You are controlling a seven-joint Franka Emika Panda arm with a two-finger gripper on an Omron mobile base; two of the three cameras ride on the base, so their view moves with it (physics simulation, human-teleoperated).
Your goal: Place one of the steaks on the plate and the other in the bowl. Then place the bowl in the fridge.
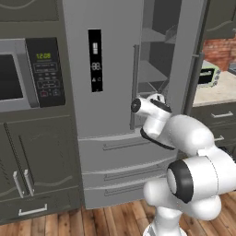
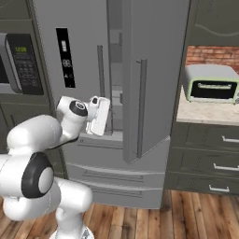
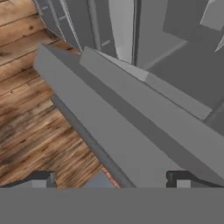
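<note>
Beside the open fridge (image 2: 140, 70), empty gripper (image 3: 112, 177) gapes.

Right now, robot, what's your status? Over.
Tool open, holding nothing. Fridge right door swung open, shelves showing. Door edge close under tool.

The fridge (image 2: 84, 18) stands ajar, right door (image 2: 154, 70) swung out, bare shelves (image 1: 154, 73) reachable between.
</note>
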